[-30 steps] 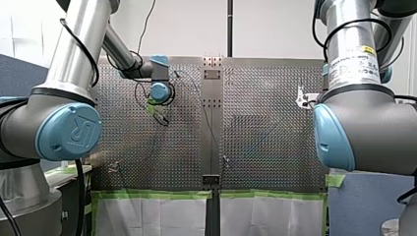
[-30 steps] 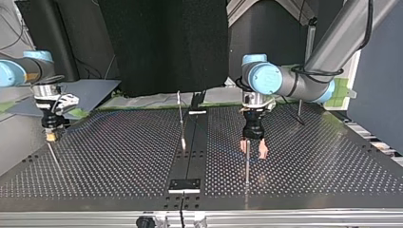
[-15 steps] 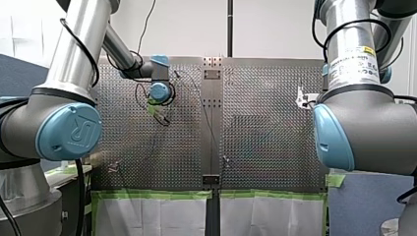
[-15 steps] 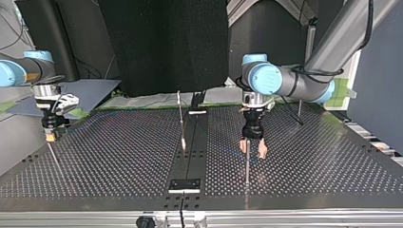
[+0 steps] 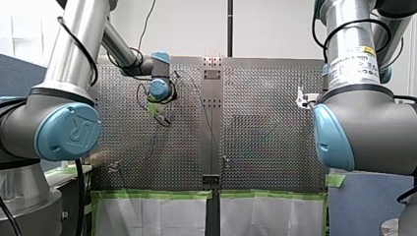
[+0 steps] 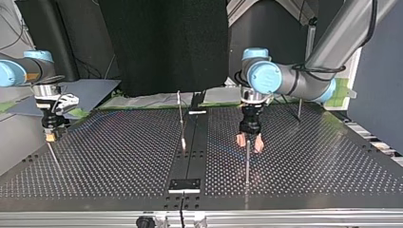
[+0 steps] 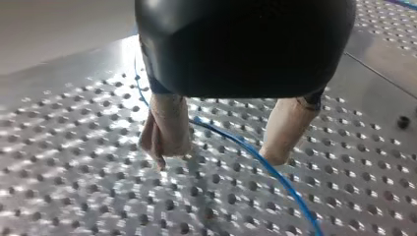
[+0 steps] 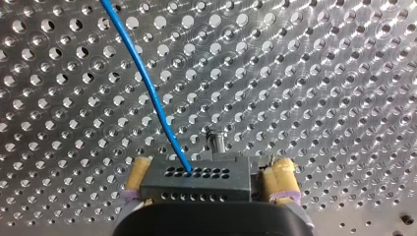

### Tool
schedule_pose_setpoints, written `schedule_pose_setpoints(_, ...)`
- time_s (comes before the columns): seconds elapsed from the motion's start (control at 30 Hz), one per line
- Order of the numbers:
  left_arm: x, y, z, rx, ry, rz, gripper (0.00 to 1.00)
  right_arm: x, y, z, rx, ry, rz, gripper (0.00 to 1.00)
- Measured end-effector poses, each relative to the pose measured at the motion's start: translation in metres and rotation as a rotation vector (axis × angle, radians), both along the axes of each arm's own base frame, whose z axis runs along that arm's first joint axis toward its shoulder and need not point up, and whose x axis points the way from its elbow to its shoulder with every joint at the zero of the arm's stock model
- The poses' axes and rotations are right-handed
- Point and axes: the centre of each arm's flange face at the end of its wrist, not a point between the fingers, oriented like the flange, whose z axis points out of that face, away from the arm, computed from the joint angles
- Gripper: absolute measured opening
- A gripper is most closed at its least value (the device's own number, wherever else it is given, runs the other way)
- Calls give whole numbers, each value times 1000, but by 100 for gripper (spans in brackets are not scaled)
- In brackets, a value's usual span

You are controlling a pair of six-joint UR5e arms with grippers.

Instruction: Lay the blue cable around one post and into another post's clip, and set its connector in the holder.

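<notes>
Thin blue cable (image 8: 147, 83) runs over the perforated metal counter (image 8: 319, 73) and ends in a black rectangular connector block (image 8: 196, 179). My right claw (image 8: 210, 167) pinches this block between its two yellowish padded fingers (image 8: 278, 177). The cable enters the block's face ahead of the claw, and a short metal pin (image 8: 215, 140) stands on the counter just ahead of the block. In the top view this claw hangs low near the counter's side edge, at about 9 o'clock from the dark middle strip (image 6: 190, 142). My left claw (image 7: 216, 158) is spread, its pale padded fingers (image 7: 167, 123) well apart and close above the counter. The cable passes loosely between them, coming from behind one finger and running out ahead of the claw, with neither pad clamping it. In the top view the left claw is at about 3 o'clock from the strip, and a thin upright metal post (image 6: 247, 166) stands at 6 o'clock from it, its top level with the fingertips; whether they touch I cannot tell. A thin pale rod (image 6: 180, 116) stands at about 10 o'clock from the left claw, just beside the strip, and a far thin post (image 6: 299, 108) at about 2 o'clock. A small dark rectangular plate (image 6: 185, 184) lies on the strip at about 7 o'clock, near the counter's near edge.
</notes>
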Motion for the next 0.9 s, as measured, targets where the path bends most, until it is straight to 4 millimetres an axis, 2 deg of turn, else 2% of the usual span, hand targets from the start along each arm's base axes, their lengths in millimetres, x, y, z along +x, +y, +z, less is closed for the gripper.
schedule_pose_setpoints(0.17, -9, 6, 12, -31, 15, 39, 100, 0, 0, 0, 0, 0, 0, 98)
schedule_pose_setpoints(0.33, -18, 6, 9, -10, 54, 41, 100, 0, 0, 0, 0, 0, 0, 98)
schedule_pose_setpoints(0.53, -39, 3, 8, 39, 73, 24, 100, 0, 0, 0, 0, 0, 0, 98)
schedule_pose_setpoints(0.9, -74, -1, 21, 104, -6, 2, 100, 0, 0, 0, 0, 0, 0, 98)
